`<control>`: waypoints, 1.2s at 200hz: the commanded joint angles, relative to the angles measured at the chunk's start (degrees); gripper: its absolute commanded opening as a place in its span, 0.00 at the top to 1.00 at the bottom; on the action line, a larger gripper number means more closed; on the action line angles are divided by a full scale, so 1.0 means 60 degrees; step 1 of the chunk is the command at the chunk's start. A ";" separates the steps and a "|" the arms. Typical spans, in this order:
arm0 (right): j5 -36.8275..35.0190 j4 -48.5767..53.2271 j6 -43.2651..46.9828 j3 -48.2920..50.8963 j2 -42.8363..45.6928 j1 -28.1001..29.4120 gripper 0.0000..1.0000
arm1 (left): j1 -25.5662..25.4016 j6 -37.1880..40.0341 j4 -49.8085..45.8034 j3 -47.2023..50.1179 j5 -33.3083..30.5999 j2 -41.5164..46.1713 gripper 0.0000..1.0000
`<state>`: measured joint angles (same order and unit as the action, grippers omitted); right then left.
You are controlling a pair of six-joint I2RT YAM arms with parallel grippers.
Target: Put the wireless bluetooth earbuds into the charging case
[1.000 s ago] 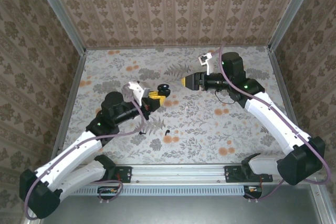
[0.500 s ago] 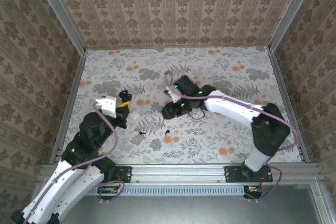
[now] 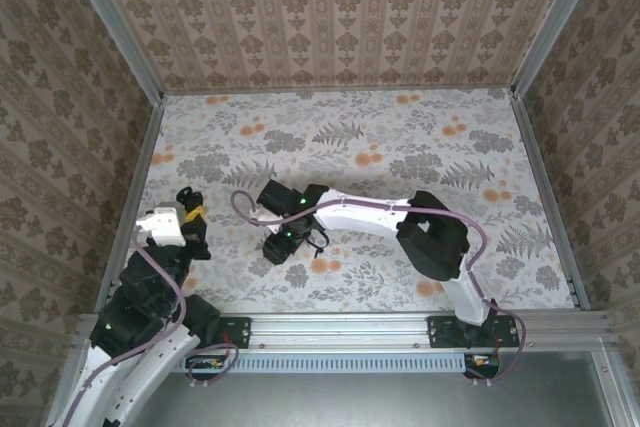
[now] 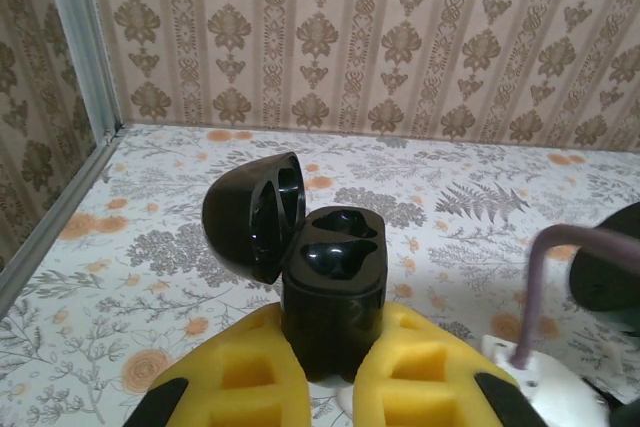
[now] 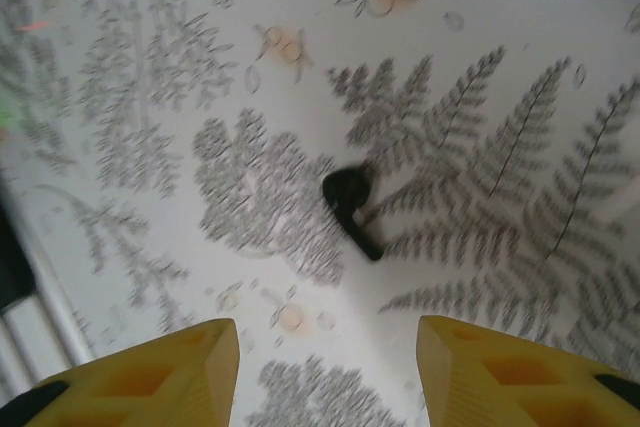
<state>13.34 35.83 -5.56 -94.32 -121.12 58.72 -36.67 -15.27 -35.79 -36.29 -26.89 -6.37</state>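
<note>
The left gripper (image 4: 330, 372) is clamped on the base of the case (image 4: 330, 282). It holds the case upright with the lid hinged back, so both empty sockets face up, ready to receive. This arm sits off to the table's left, well apart from the other arm. The right gripper (image 5: 325, 347) hangs over the table (image 5: 130, 77), fingers spread with nothing between them. It points down at one earbud (image 5: 352, 209) lying on the fern print just ahead of the fingertips. That spread looks meant to straddle the earbud for a pick.
</note>
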 commanded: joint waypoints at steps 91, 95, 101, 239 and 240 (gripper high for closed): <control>-0.1271 0.2048 0.1277 -0.2678 -0.2141 0.0642 0.50 | 0.0046 -0.0145 -0.0461 -0.0205 -0.0352 0.0211 1.00; -0.1272 0.2087 0.1303 -0.2736 -0.2188 0.0663 0.50 | 0.0050 -0.0159 -0.0478 -0.0206 -0.0351 0.0202 1.00; -0.1286 0.2134 0.1319 -0.2829 -0.2249 0.0674 0.50 | 0.0046 -0.0178 -0.0494 -0.0206 -0.0337 0.0200 1.00; -0.1915 0.2932 0.1299 -0.3812 -0.2885 0.0687 0.79 | 0.0046 -0.0396 -0.0205 0.0109 0.0061 0.0138 1.00; -0.1916 0.2933 0.1289 -0.3823 -0.2870 0.0687 0.79 | 0.0046 -0.0398 -0.0203 0.0105 0.0067 0.0139 1.00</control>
<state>2.92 49.87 2.50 -115.52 -137.01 62.57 -36.67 -16.75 -37.93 -36.29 -27.55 -5.65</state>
